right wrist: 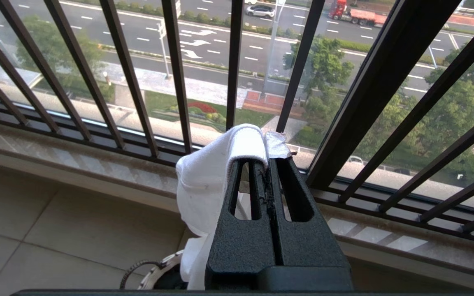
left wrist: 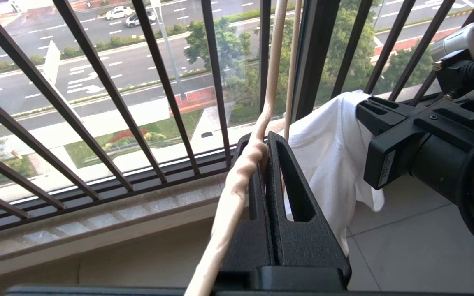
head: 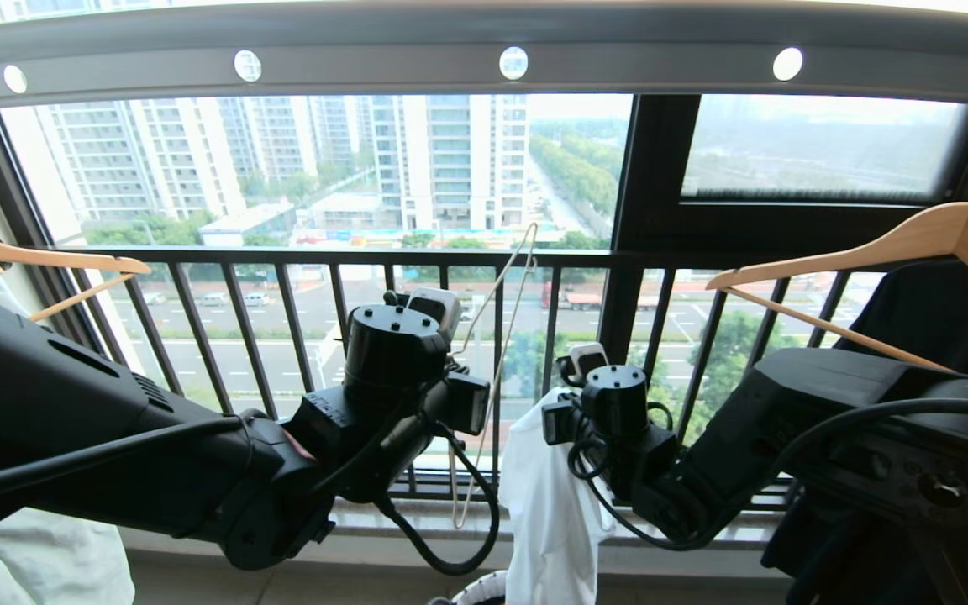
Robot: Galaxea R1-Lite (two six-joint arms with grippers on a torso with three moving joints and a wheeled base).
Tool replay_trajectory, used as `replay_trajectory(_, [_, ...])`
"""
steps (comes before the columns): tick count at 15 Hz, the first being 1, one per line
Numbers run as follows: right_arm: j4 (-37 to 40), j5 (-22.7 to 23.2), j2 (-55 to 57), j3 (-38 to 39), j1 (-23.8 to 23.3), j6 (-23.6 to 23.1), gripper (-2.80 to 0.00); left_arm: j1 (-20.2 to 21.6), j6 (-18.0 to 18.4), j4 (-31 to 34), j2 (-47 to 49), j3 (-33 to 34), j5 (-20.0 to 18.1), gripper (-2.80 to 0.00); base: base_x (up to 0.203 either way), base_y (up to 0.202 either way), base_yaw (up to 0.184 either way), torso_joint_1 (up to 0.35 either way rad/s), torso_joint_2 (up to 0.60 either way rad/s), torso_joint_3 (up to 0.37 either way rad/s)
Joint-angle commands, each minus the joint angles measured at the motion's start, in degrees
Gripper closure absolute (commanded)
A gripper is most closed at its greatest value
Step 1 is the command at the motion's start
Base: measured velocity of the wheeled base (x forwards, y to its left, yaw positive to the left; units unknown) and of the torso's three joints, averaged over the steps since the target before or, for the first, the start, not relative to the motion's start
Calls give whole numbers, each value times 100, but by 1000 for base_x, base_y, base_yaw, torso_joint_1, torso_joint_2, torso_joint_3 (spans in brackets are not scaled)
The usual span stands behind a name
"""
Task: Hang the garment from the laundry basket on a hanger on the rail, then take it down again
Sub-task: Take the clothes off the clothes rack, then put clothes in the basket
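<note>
**Hanger and T-shirt held up at the window railing**

The hanger point(left wrist: 257, 135) is clamped at its twisted neck between the closed jaws of the left gripper point(left wrist: 266, 142). The white T-shirt point(right wrist: 204, 181) is pinched by its ribbed edge in the closed right gripper point(right wrist: 266, 161) and is draped down toward the laundry basket point(right wrist: 161, 273) on the floor. The rail point(head: 484, 50) is seen overhead, well above both.

Daylight pours through the window point(head: 324, 168), leaving the black arms backlit and dark; the rail point(head: 484, 42) bows from lens distortion; distant skyline looks hazy.
</note>
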Motion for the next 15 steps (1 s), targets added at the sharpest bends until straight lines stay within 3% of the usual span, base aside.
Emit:
replay_trajectory(1, [-48, 35, 299, -7, -61, -162, 0, 192, 203, 333, 60, -45, 8, 0, 0, 0, 0, 0, 0, 0])
replay_trajectory(4, [-30, 215, 504, -24, -169, -485, 0, 298, 320, 508, -69, -49, 2, 0, 0, 0, 0, 0, 0, 0])
replay_trajectory(6, [22, 541, 465, -15, -271, -586, 0, 371, 406, 996, -79, -151, 0, 0, 0, 0, 0, 0, 0, 0])
replay_trajectory(8, [483, 897, 450, -45, -289, -686, 0, 450, 418, 1145, -43, -195, 8, 0, 0, 0, 0, 0, 0, 0])
replay_trajectory(11, [1247, 1046, 532, -482, -297, -762, 0, 502, 427, 1521, -91, -220, 0, 0, 0, 0, 0, 0, 0, 0])
replay_trajectory(15, [2579, 1343, 594, -1138, -287, -1238, 0, 794, 435, 1864, -176, -420, 4, 0, 0, 0, 0, 0, 0, 0])
